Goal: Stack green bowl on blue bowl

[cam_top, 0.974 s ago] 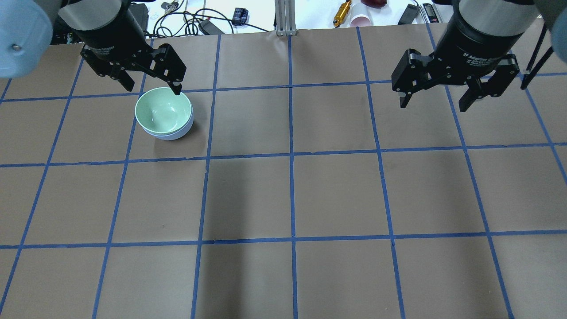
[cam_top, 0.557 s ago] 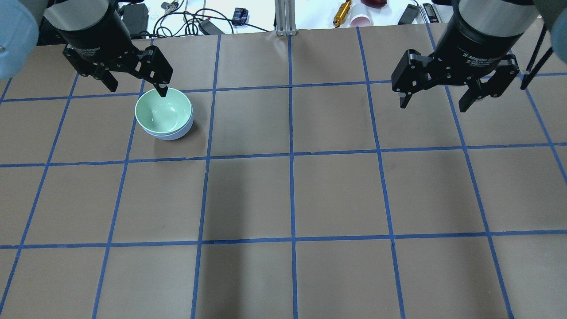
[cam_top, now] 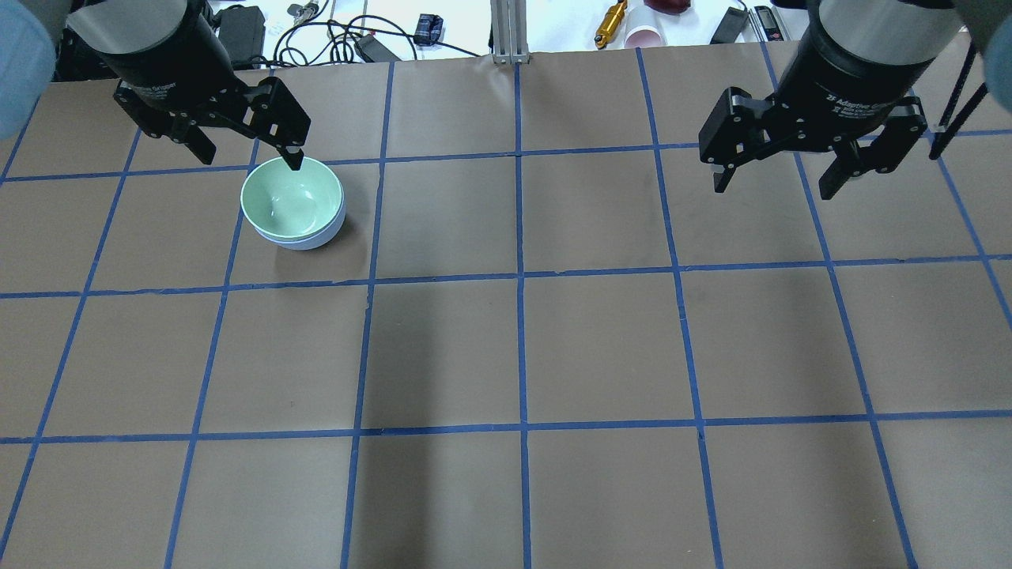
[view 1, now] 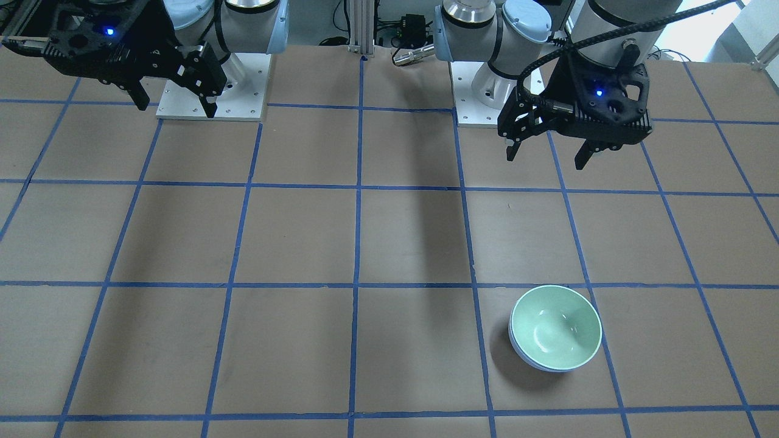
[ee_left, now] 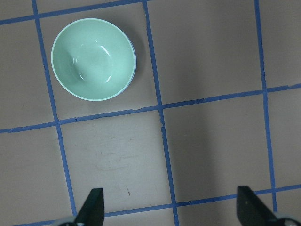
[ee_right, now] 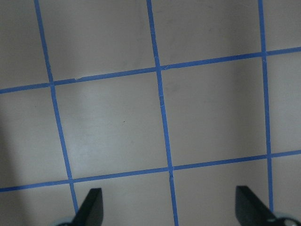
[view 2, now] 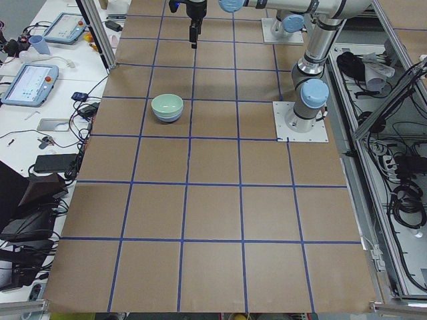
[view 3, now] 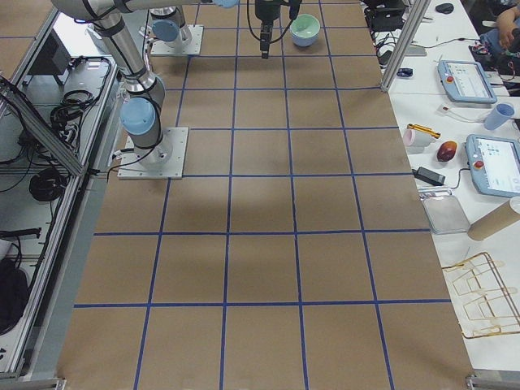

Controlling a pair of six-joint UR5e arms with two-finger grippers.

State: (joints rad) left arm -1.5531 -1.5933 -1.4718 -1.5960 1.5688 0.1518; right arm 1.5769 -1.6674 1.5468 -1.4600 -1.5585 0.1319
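Note:
The green bowl [cam_top: 291, 196] sits nested inside the blue bowl [cam_top: 307, 240] on the table's left half. Only the blue bowl's lower wall and rim show under it. The stack also shows in the front view, green bowl [view 1: 555, 327] in blue bowl [view 1: 528, 359], and in the left wrist view [ee_left: 93, 59]. My left gripper [cam_top: 249, 158] is open and empty, hovering to the robot side of the stack and apart from it. My right gripper [cam_top: 772, 190] is open and empty over bare table on the right half.
The table [cam_top: 522, 348] is brown paper with a blue tape grid. An aluminium post [cam_top: 510, 32] stands at its far edge. Cables, a yellow tool [cam_top: 610, 22] and a pink cup [cam_top: 644, 35] lie on the white bench beyond.
My left gripper has barely moved, still open. The bowls and my right gripper have not moved.

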